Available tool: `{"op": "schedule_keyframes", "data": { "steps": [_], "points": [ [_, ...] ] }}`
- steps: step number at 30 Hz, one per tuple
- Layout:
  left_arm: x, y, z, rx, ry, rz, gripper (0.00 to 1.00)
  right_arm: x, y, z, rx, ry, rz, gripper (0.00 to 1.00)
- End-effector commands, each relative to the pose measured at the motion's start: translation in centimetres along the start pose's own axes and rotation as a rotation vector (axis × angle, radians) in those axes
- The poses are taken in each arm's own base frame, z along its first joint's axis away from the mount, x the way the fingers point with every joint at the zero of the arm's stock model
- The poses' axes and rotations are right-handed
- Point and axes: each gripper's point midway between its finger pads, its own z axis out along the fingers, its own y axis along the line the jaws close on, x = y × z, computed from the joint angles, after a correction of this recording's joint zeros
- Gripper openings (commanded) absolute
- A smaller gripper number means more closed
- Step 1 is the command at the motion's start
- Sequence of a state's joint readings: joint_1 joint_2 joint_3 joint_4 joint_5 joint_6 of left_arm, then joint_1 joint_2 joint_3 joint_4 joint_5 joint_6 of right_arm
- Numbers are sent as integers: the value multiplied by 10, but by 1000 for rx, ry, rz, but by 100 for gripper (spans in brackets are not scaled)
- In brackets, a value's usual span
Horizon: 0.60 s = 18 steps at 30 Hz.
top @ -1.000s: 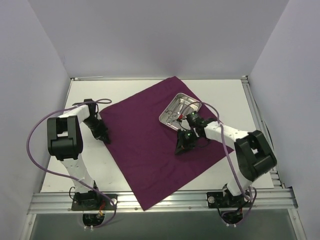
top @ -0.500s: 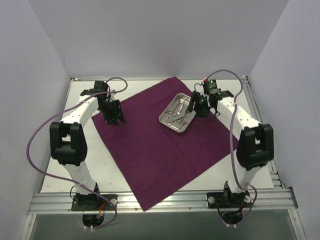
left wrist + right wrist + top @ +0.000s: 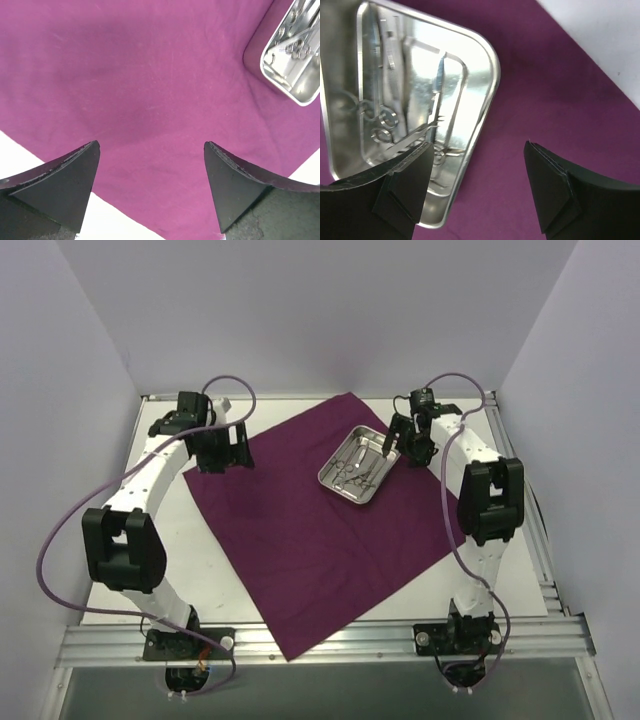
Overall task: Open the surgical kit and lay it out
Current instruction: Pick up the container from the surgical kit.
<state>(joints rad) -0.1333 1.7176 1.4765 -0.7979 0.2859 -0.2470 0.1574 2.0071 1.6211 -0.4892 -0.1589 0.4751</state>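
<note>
The maroon cloth wrap [image 3: 310,530] lies spread flat as a diamond on the white table. A shiny steel tray [image 3: 358,466] sits on its upper right part, holding ring-handled instruments [image 3: 385,120]. My left gripper [image 3: 222,448] hovers open over the cloth's left corner, nothing between its fingers [image 3: 75,180]; the cloth [image 3: 160,90] and the tray [image 3: 295,55] show below it. My right gripper [image 3: 403,445] stands open above the tray's right rim [image 3: 487,100], one finger [image 3: 405,185] over the tray and the other over the cloth [image 3: 540,75].
White table [image 3: 500,540] shows around the cloth. Aluminium rails [image 3: 330,640] frame the near edge, and walls close in the back and sides. Purple cables [image 3: 55,530] loop beside both arms.
Both arms moved slightly toward the back, the left at the cloth's left corner, the right at the tray's right side. Both grippers opened from shut.
</note>
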Motion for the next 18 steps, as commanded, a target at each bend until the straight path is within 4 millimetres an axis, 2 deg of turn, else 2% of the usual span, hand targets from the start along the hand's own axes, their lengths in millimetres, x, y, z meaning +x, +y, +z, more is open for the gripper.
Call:
{"op": "schedule_keyframes", "data": {
  "steps": [1,4,6,13,18],
  "points": [
    [-32,-2,-41,-60,-210,77,94,-3,-11,2,57,7,-25,73],
    [-43,9,-60,-150,-296,49,94,-7,-6,9,32,6,-28,70],
    [-45,11,-62,-164,-301,43,94,-3,-6,18,24,27,-28,67],
    [-41,-2,-57,-73,-260,19,94,2,-4,35,-14,67,-23,57],
    [-33,11,-45,-58,-180,-29,94,10,-3,48,-35,108,-27,53]
  ]
}}
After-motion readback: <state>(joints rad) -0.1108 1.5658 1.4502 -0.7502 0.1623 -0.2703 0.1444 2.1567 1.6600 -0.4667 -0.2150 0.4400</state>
